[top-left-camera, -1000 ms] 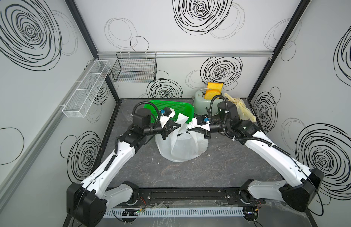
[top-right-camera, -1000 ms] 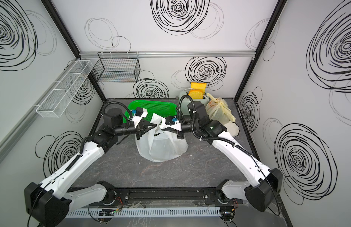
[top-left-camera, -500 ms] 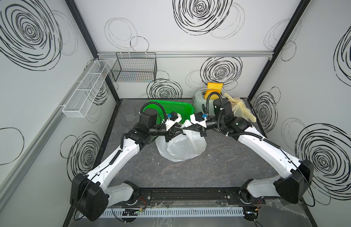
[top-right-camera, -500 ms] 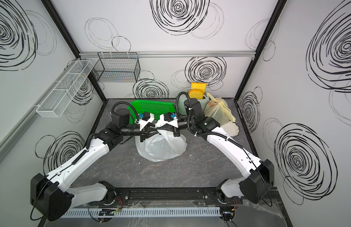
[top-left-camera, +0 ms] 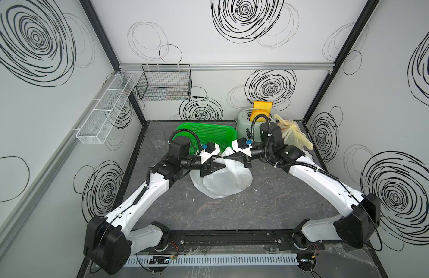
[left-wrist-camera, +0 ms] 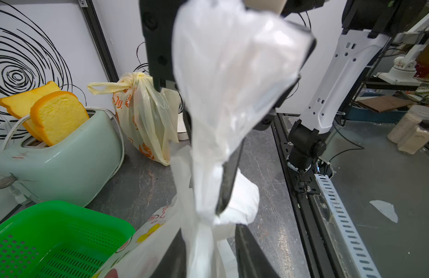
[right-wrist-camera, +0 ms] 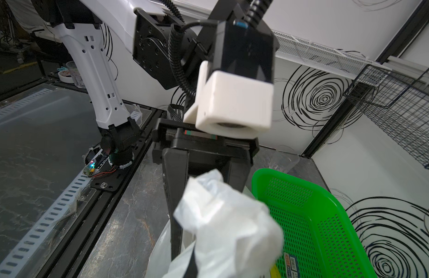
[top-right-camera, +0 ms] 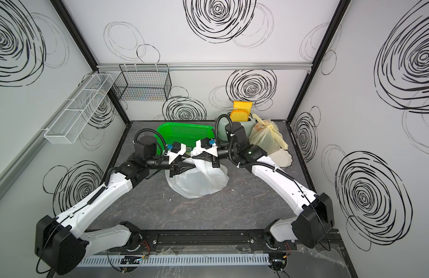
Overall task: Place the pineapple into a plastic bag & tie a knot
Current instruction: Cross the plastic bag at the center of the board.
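We see the white plastic bag (top-left-camera: 223,183) slumped at the centre of the worktop (top-left-camera: 232,216), its neck gathered into a twisted strand that rises above it. The right jaws, reaching in from 3 o'clock, are pressed together on the bag's bunched top. The left jaws, at 9 o'clock, stand spread with the strand passing between them. We cannot make out the pineapple through the cloudy film. A green basket (top-left-camera: 208,132) lies at 12 o'clock of the bag, a toaster (top-left-camera: 243,120) at 1 o'clock and a knotted yellow bag (top-left-camera: 292,134) at 2 o'clock.
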